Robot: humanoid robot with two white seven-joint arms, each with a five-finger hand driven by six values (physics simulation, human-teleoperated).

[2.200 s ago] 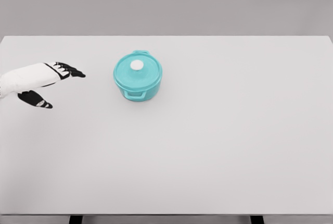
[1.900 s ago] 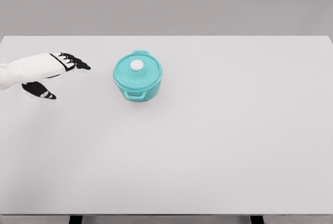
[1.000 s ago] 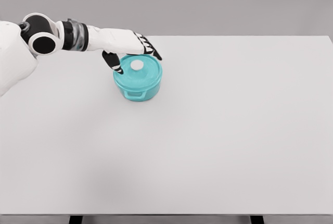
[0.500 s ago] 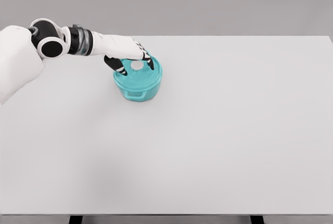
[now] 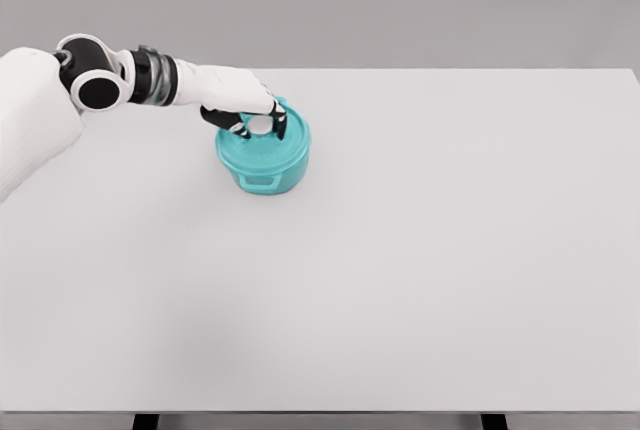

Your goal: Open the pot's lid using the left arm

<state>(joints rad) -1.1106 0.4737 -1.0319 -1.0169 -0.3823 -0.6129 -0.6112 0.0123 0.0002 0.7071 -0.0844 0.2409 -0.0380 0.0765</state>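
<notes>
White surface (image 5: 420, 270) carries teal pot (image 5: 264, 168), lid (image 5: 262, 144) on. Left hand (image 5: 248, 110) over it, fingers (image 5: 280, 125) curled around the white knob (image 5: 260, 126).

White table (image 5: 420, 280) w/ dark legs (image 5: 146, 420) at front edge, grey wall (image 5: 400, 5) behind.

Teal pot (image 5: 264, 160), white knob (image 5: 260, 125), black fingers (image 5: 279, 122), light grey table (image 5: 420, 250)
</notes>
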